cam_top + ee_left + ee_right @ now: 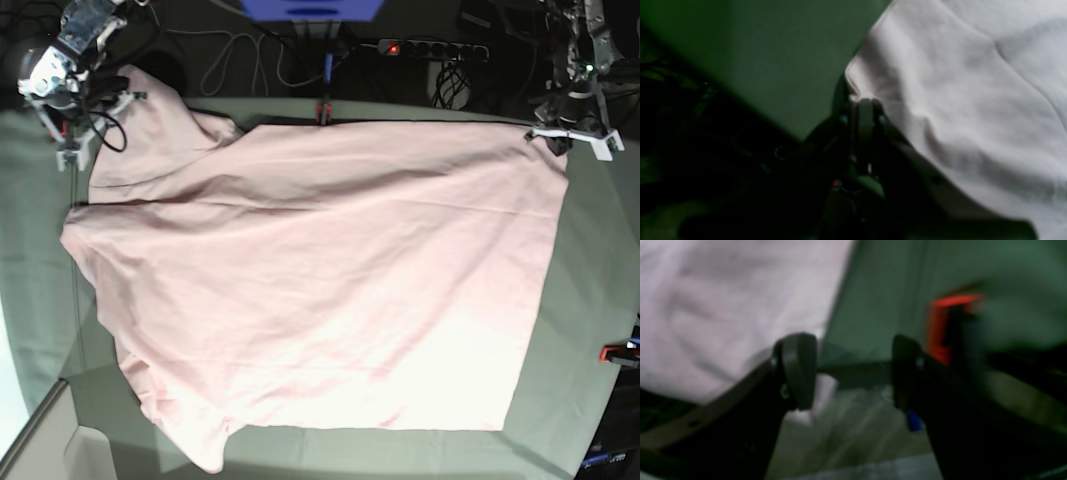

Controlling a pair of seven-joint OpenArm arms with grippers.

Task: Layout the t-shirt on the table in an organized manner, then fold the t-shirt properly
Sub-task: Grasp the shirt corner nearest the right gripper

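Two tools in sight, one per arm, both at the far edge of the surface.

Left wrist view: left tool [864, 106] clenched on a corner of the t-shirt [957, 110], pink cloth bunched right at the tips. Fabric spreads away to the right in soft folds. Green-grey surface [780, 56] bare to the left of the tool; beyond its edge all is dark and blurred.

Right wrist view: right tool [853, 370] released, jaws standing wide apart with nothing between them. T-shirt [723, 313] lies to the left, its edge just beside the left finger [800, 370]. Surface [873, 316] shows through the gap. Red-orange clamp [942, 330] behind the right finger, blurred.

Base view: t-shirt [330, 280] spread flat, plain side up, covering most of the surface [590, 300]. Left tool [560, 138] at the shirt's far right corner. Right tool [72, 100] at the far left corner, beside a raised sleeve. Clamp [322, 108] at mid far edge, another clamp [615, 352] at the right edge. Power strip [432, 48] and cables [250, 60] on the dark floor beyond.
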